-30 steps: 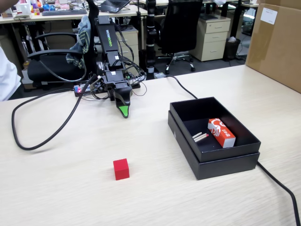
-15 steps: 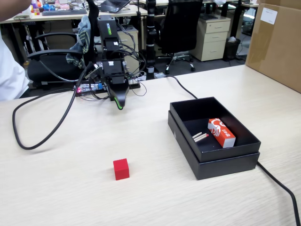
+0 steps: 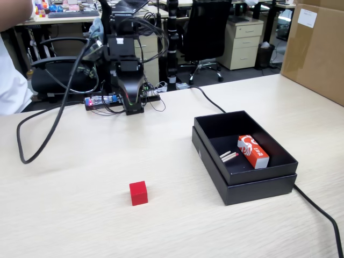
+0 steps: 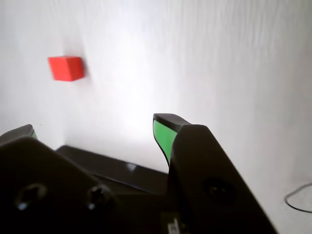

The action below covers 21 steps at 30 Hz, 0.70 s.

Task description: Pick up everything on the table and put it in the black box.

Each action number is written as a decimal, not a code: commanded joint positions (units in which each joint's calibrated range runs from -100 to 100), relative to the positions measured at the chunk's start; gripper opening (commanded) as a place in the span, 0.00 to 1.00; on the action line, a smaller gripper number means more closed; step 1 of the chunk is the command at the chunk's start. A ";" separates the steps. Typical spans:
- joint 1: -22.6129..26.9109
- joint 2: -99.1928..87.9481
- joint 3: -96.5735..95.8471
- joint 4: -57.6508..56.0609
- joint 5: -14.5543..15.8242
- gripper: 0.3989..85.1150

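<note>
Change: we see the arm lifted and drawn back toward its base since a second ago, when the tool (image 3: 130, 107) reached lower and further out over the surface (image 3: 80, 215); now it hangs close to the base, tip down.
Meaning: we judge the approach is barely begun; the red cube (image 3: 138, 193) is untouched and the whole pick is still ahead.
Tool: in the wrist view the tool (image 4: 95, 129) stands well open, a wide gap between its green-faced tips, with nothing between them.
Cube position: it rests on the bare surface, well apart from the black box (image 3: 258, 185), to the box's left in the fixed view, and well in front of the tool.
Cube look: small, plain, matte red, sharp-edged, sitting flat; in the wrist view the red cube (image 4: 66, 68) appears upper left, slightly blurred.
Box contents: a red-and-white carton (image 3: 253, 151) and thin pale sticks (image 3: 229, 156) lie inside.
</note>
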State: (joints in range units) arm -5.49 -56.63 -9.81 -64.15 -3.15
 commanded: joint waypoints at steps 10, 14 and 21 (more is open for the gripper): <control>-1.17 45.22 37.65 -0.08 -3.22 0.56; -1.07 54.74 41.54 -0.08 -3.17 0.56; -1.07 70.81 50.52 0.09 -3.13 0.56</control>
State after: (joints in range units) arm -6.57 12.62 35.46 -64.61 -5.93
